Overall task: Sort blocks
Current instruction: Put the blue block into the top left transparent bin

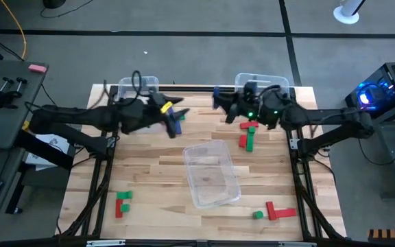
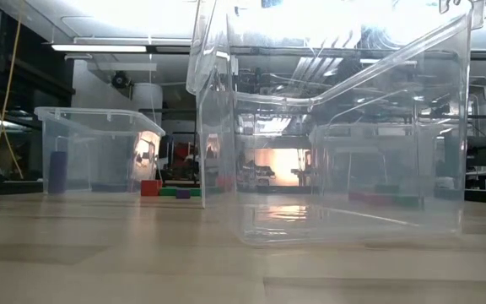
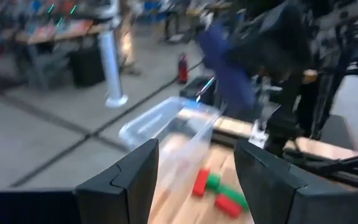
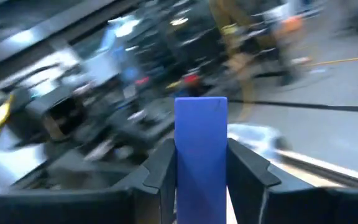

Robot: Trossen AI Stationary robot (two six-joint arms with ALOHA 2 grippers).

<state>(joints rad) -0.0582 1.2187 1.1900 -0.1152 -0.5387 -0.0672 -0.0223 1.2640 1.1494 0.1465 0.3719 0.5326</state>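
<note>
Blocks lie in several groups on the wooden table when you look from above. Near the lower left of the frame you see a red and green group; near the lower right, a red L-shape with a green cube; right of centre, toward the top, a red and green pile. A clear bin stands in the middle of the table, and two more clear bins sit at the top edge. The left gripper hovers left of centre, near the top, with something blue on the table below it. The right gripper is close to the upper right bin.

In the low view, the middle bin fills most of the frame. At the left, a smaller bin holds a blue block. Between them, far back, you see red, green and blue blocks on the table.

In the left wrist view, the fingers are spread apart with nothing between them; red and green blocks lie beyond them beside a clear bin.

In the right wrist view, the right fingers pinch an upright blue bar.
</note>
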